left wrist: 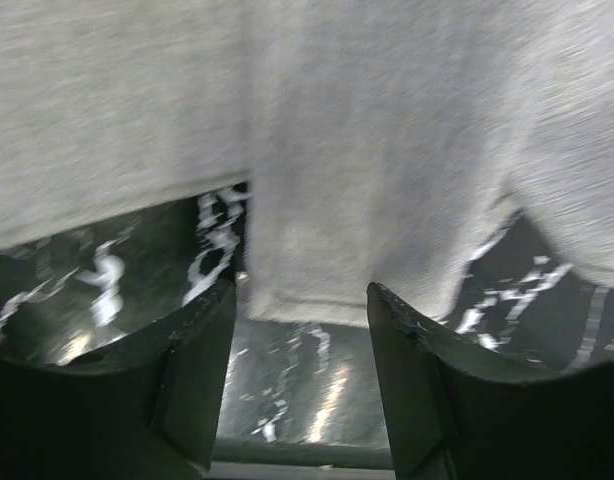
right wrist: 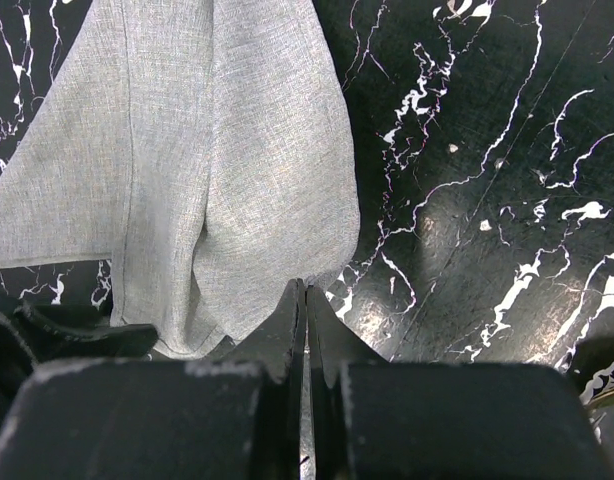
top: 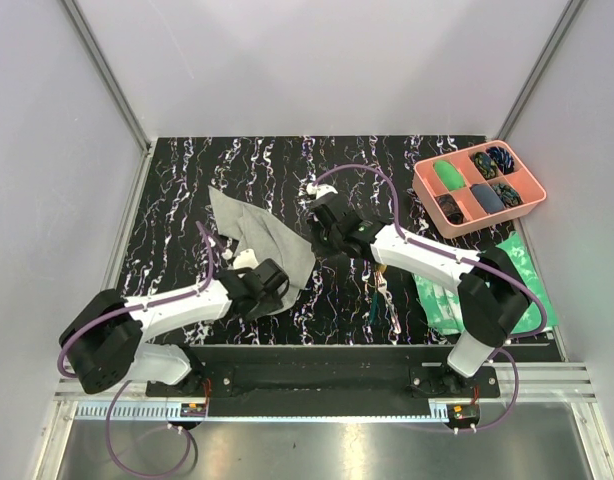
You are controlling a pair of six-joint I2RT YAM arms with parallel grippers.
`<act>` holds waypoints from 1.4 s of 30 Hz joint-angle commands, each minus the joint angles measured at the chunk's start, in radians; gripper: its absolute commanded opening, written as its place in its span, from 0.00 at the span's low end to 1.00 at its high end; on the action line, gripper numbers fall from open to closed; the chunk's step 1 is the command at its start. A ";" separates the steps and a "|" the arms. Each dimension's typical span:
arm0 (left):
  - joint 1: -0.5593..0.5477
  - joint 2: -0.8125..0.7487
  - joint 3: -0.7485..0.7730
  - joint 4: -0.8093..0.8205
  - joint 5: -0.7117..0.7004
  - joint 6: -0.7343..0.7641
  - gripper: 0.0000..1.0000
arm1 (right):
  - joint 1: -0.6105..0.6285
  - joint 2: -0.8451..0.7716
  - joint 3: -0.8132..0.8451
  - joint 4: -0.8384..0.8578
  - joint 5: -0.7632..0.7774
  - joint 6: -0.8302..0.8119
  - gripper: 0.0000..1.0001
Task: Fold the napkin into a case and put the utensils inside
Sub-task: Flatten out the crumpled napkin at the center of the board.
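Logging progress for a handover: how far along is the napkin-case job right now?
Done: napkin loosely folded over, no case yet. In hand: left end effector open over its near edge; right end effector shut beside it. Left: finish folding, insert utensils lying on the table.

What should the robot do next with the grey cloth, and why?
Probably the left gripper should shut its jaws on the napkin: they stand open with the cloth's hem lying just between their tips, and the cloth lies only loosely folded. The right gripper is shut beside the cloth.
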 commanded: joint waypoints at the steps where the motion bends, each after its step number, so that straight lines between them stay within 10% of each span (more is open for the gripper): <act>1: -0.050 -0.006 0.069 -0.193 -0.184 -0.096 0.58 | -0.012 -0.040 -0.011 0.047 -0.023 0.004 0.00; 14: -0.076 0.129 0.034 -0.076 -0.154 -0.121 0.56 | -0.018 -0.066 -0.034 0.055 -0.031 0.001 0.00; 23: -0.074 0.140 -0.024 -0.018 -0.138 -0.141 0.04 | -0.033 -0.104 -0.045 0.055 -0.005 0.014 0.00; 26: -0.074 0.077 -0.014 -0.041 -0.170 -0.109 0.00 | -0.048 -0.115 -0.043 0.055 -0.002 0.014 0.00; 42: 0.018 -0.559 0.596 0.155 -0.358 0.936 0.00 | -0.208 -0.621 0.029 0.007 0.241 -0.085 0.00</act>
